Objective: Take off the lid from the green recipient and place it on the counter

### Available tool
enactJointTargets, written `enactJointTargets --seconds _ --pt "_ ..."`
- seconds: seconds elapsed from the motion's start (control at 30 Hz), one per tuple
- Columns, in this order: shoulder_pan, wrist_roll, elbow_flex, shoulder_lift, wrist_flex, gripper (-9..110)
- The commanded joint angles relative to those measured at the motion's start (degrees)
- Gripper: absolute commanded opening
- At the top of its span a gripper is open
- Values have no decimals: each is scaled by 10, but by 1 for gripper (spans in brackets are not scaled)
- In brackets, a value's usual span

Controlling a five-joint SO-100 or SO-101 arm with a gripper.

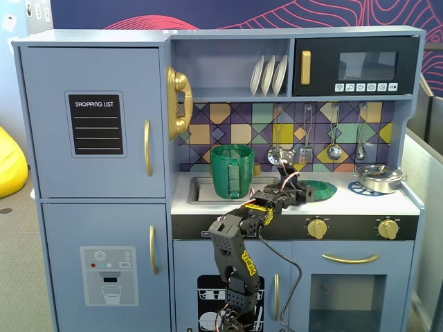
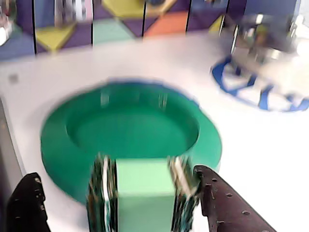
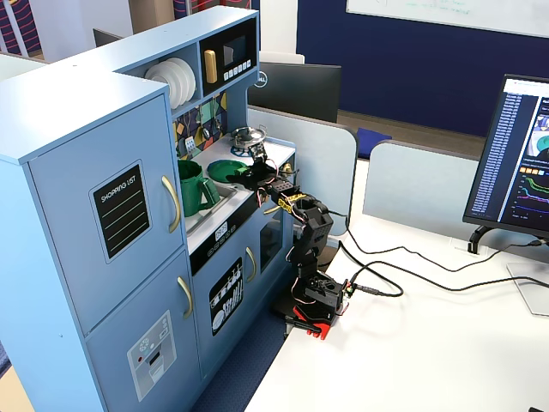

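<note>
one lid (image 1: 316, 189), one green recipient (image 1: 232, 171), three plates (image 1: 268, 75)

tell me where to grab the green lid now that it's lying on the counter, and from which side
Grip the lighter green strap handle at the lid's near edge. The lid lies flat on the white counter, so its low rim offers little purchase, while the strap stands proud. In the wrist view the fingers already flank it from the near side; coming in from there, closing across the strap's width, looks best.
</note>
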Motion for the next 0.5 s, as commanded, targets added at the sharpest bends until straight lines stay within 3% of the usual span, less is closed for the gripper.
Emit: enactJointTargets --seconds 0.0,0.27,0.47 --pt "-17 2 -41 93 7 35" --pt "-82 -26 60 320 129 32" --pt "-152 -26 160 481 346 29"
